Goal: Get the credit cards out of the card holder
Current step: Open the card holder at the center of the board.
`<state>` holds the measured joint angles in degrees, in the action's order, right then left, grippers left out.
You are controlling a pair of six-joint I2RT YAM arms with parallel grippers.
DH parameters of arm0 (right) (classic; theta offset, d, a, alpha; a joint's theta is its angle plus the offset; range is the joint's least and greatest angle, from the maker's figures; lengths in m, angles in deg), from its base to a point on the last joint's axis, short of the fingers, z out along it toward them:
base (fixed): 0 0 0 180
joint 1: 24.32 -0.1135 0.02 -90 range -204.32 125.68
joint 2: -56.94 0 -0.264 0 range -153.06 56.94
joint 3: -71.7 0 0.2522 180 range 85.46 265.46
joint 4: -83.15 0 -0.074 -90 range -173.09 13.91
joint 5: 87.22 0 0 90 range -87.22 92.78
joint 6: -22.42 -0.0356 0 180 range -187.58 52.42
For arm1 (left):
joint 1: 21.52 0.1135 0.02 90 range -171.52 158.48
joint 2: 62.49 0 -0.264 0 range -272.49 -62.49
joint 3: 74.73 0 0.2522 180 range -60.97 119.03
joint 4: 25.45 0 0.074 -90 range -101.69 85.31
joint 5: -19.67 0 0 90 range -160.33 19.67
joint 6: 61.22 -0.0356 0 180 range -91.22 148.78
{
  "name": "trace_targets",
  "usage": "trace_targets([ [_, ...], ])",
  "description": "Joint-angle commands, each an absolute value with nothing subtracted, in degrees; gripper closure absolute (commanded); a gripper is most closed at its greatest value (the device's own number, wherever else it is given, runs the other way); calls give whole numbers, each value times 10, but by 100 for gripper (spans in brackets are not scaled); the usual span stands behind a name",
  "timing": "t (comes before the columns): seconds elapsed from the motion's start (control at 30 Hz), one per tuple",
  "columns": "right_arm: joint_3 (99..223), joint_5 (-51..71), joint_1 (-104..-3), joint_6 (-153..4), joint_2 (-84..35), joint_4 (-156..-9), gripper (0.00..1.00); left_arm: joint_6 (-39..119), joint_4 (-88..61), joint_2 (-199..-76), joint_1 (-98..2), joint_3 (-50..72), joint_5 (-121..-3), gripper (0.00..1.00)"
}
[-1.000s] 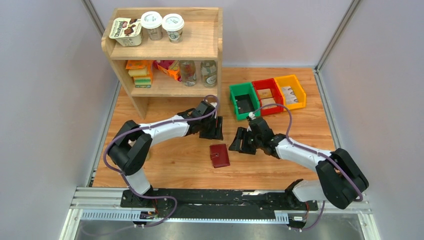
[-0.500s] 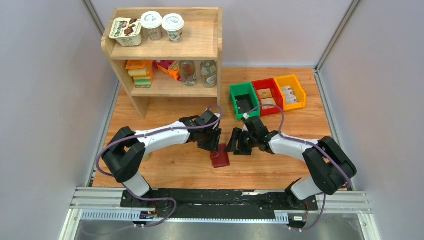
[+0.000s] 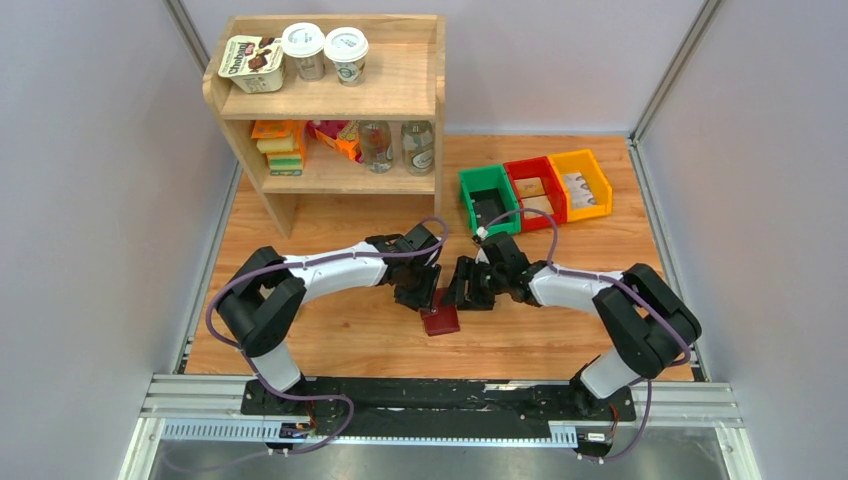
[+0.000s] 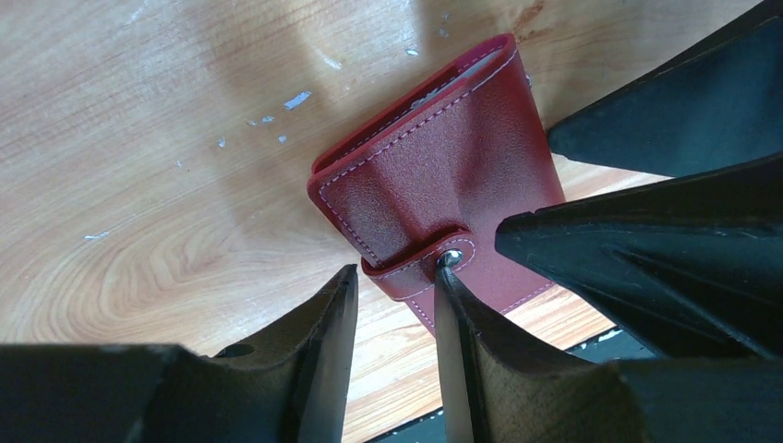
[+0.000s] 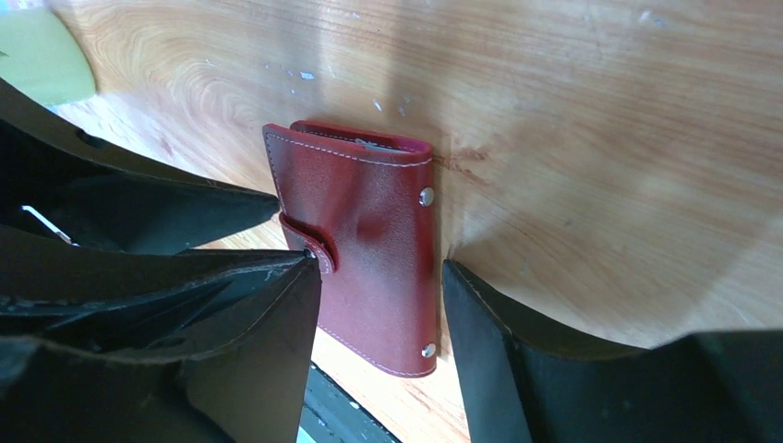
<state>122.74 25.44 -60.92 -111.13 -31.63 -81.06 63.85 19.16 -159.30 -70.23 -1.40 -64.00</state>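
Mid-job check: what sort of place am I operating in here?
Probably a lab test cell: plain grey walls box in a wooden table, with a grocery-stocked shelf and three coloured bins.

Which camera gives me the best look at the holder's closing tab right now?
Left wrist: the tab sits mid-frame, large and sharp, closed over the holder with its stud showing. Right wrist shows only the tab's rounded end; the rest is hidden. In the top view the holder is small and the tab can't be made out.
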Motion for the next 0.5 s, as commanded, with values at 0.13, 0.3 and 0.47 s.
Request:
trace_targets([
  [0.13,1228,230,-620,-1115,-363,-791,51,618,196,-1611,-703,-4,-626,57],
  [0.3,1210,227,-619,-1130,-358,-809,74,614,204,-1614,-703,5,-636,57],
  [0.47,1186,209,-620,-1161,-334,-826,100,616,228,-1593,-703,19,-662,51],
])
